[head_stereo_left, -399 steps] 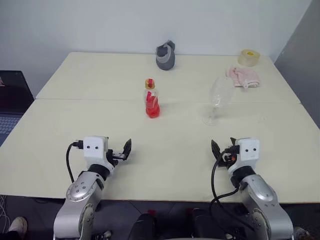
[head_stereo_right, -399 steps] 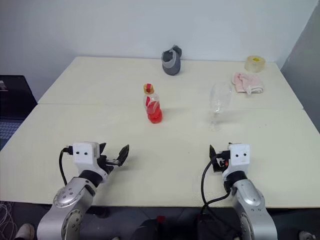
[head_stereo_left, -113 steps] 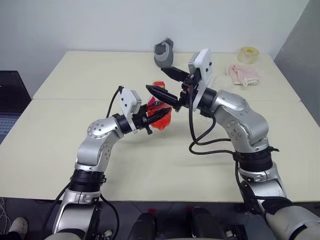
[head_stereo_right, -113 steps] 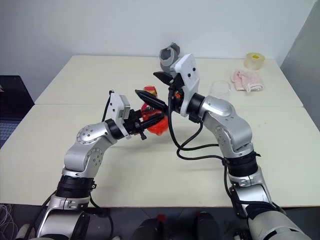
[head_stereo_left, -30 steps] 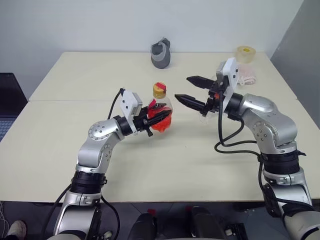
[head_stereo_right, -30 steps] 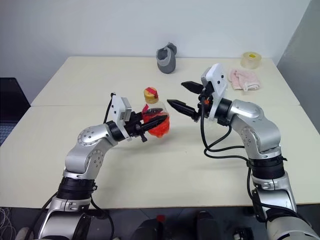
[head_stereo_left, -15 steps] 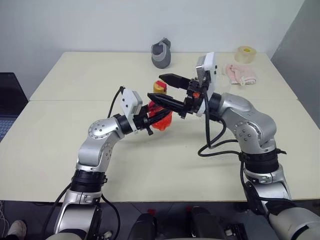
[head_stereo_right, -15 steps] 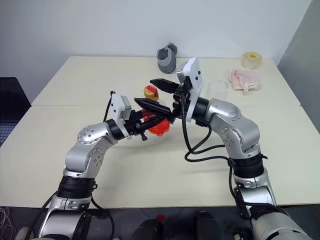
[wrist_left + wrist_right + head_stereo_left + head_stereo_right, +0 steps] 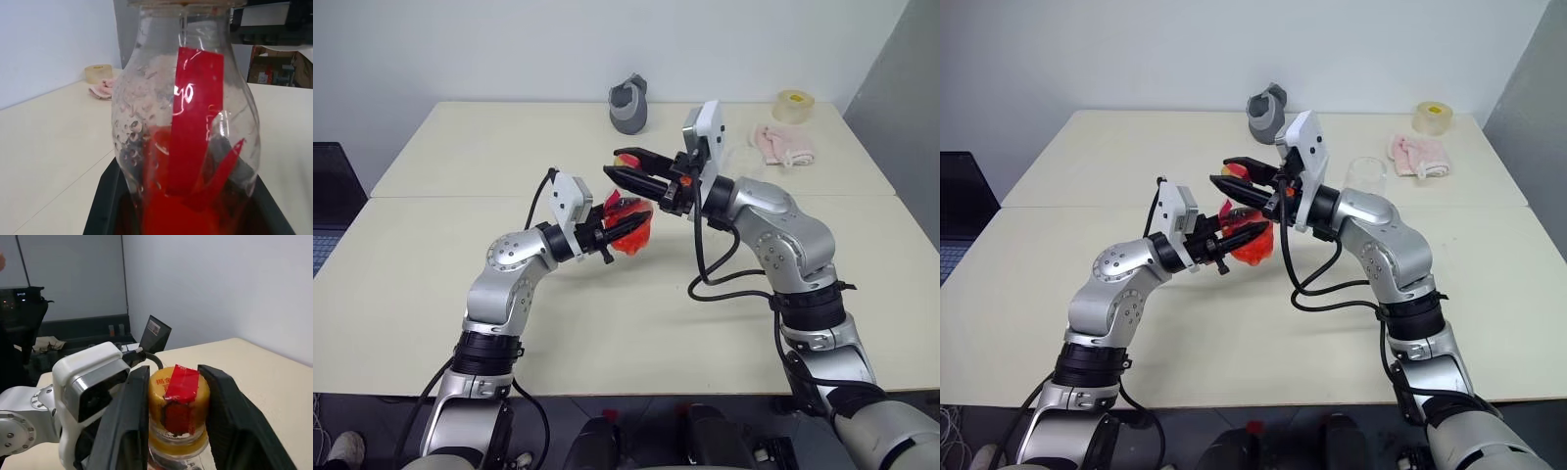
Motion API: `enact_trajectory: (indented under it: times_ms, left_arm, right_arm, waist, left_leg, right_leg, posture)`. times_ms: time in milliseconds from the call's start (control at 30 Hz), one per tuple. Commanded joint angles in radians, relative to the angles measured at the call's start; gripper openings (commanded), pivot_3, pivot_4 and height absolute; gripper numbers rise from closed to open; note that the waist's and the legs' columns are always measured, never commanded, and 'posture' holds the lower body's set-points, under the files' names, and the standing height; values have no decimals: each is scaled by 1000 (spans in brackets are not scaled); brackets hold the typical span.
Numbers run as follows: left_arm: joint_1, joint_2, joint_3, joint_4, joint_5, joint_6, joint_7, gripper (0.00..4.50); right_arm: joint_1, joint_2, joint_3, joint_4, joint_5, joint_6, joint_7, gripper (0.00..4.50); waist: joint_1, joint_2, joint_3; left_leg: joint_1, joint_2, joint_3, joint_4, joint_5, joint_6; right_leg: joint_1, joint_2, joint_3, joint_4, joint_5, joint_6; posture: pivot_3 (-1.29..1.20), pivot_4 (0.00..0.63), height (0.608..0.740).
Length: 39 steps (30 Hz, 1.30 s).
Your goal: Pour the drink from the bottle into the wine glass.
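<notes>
The left gripper (image 9: pixel 612 235) is holding the bottle (image 9: pixel 628 227) by its body above the counter (image 9: pixel 431 284), left of the glass (image 9: pixel 1367 174), while the right fingers (image 9: pixel 226 416) are closing narrowly around the cap (image 9: pixel 179 399), which could slip if twisted loosely.

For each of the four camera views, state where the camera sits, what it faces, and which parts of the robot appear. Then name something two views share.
Left eye view: on the head, looking down at the table; both arms show.
Right eye view: beside it, same scene.
Left wrist view: on the left wrist, facing the bottle held in the left gripper.
Right wrist view: on the right wrist, facing the yellow cap between the right gripper fingers; the left wrist shows.
Shared: both wrist views show the bottle.
</notes>
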Motion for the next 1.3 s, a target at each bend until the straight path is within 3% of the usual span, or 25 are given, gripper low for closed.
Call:
enact_trajectory:
  times_ms: [33, 367, 533, 767, 933, 1067, 1167, 1300]
  left_arm:
    - [-21, -1, 13, -42, -20, -1, 5, 1318]
    - [67, 21, 23, -127, -34, 15, 0, 1318]
    - [167, 30, 24, -227, -52, 46, 22, 1318]
    - [218, 33, 23, -279, -64, 66, 46, 1318]
    - [203, 30, 36, -274, -62, 63, 72, 1318]
    - [217, 29, 38, -295, -66, 66, 87, 1318]
    - [226, 23, 36, -303, -66, 68, 105, 1318]
    - [221, 16, 29, -303, -66, 69, 117, 1318]
  right_arm:
    - [-28, 11, -16, -25, 12, -24, 5, 1179]
    - [-65, -92, -100, -92, 124, 127, 28, 1179]
    - [7, -163, -136, -213, 188, 209, -12, 1179]
    - [125, -168, -185, -368, 273, 290, -119, 1179]
    - [337, -209, -183, -499, 196, 235, -186, 1179]
    - [548, -242, -131, -564, 50, 164, -265, 1179]
    - [714, -254, -84, -539, -110, 64, -339, 1179]
    - [829, -194, -73, -451, -227, -39, -432, 1179]
  waist:
    - [0, 0, 0]
    - [0, 0, 0]
    - [3, 0, 0]
    - [7, 0, 0]
    - [16, -1, 0]
    - [25, -1, 0]
    - [25, -1, 0]
    - [23, -1, 0]
  left_leg:
    - [0, 0, 0, 0, 0, 0]
    - [0, 0, 0, 0, 0, 0]
    - [0, 1, -1, 0, -1, 2]
    - [0, 1, 0, 0, -2, 3]
    - [0, 1, 0, 0, -2, 3]
    - [0, 0, 1, 0, -2, 3]
    - [1, 0, 1, 0, -2, 3]
    - [2, 0, 2, 0, -1, 2]
  right_leg:
    - [0, 0, 0, 0, 0, 0]
    - [0, 0, 0, 0, 0, 0]
    - [0, -1, 0, -1, 0, 0]
    - [0, -2, 0, 0, 0, 0]
    - [2, -2, 0, -1, 0, 0]
    - [2, -2, 0, -1, 0, 0]
    - [3, -1, 0, -1, 0, 1]
    - [3, 1, 1, -1, 0, 1]
  posture:
    - [0, 150, 740]
    - [0, 150, 740]
    - [0, 150, 740]
    - [0, 150, 740]
    - [0, 150, 740]
    - [0, 150, 740]
    - [0, 150, 740]
    - [0, 150, 740]
